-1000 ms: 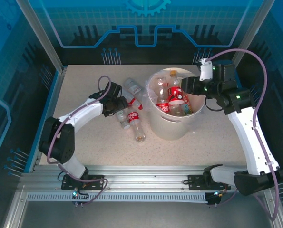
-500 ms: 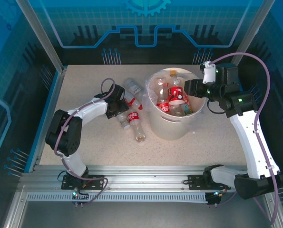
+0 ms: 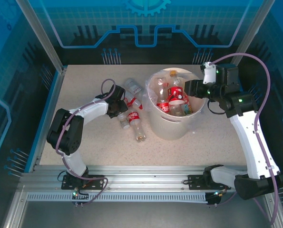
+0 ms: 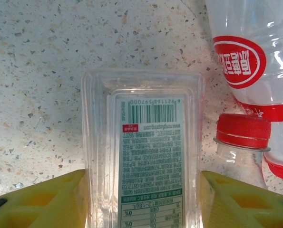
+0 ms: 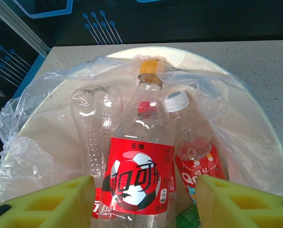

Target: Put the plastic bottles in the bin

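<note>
The left gripper (image 4: 143, 179) straddles a clear white-labelled bottle (image 4: 143, 123) lying flat on the table (image 4: 46, 57), lower centre of the left wrist view, jaws along its flanks for a crosswise grip; whether they clamp it cannot be told. Its long axis runs up the frame, flat end uppermost. The right gripper (image 5: 143, 183) hangs empty, jaws apart, above the bin (image 3: 172, 127).

Flat clear bottle (image 4: 143, 156) runs off the bottom edge, cap out of sight; red-labelled bottle (image 4: 255, 57) beside it chopped at top and right; fingers (image 4: 46, 199) of the left gripper (image 4: 143, 175) flank the flat one, squeezing or just touching, can't tell.
</note>
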